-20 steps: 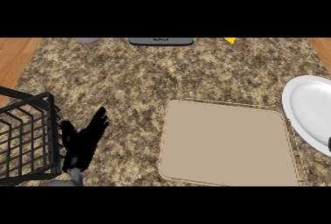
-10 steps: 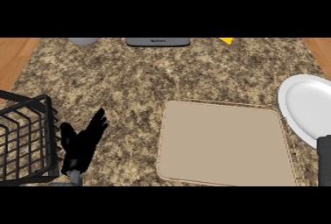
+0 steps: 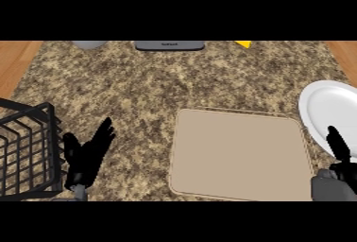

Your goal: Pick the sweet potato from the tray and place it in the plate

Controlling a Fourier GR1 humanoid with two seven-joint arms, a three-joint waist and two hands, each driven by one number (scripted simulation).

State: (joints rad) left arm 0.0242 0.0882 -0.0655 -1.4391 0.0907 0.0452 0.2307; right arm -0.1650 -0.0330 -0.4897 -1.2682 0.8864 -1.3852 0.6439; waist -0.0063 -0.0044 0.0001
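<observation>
A beige tray (image 3: 237,153) lies flat on the granite counter, and nothing shows on it. A white plate (image 3: 331,111) sits at the right edge, partly cut off by the view. No sweet potato is visible anywhere. My left hand (image 3: 87,156) rests open with fingers up, left of the tray and beside the wire basket. My right hand (image 3: 340,151) shows at the lower right corner, fingers straight, at the plate's near rim, holding nothing.
A black wire basket (image 3: 24,151) stands at the left edge. Along the back edge are a grey round object (image 3: 89,44), a dark flat device (image 3: 169,45) and a yellow piece (image 3: 243,44). Wood flooring shows past both sides of the counter.
My right hand has come further into view at the lower right, rising to the plate's near rim. The view has shifted slightly. My left hand has stayed put.
</observation>
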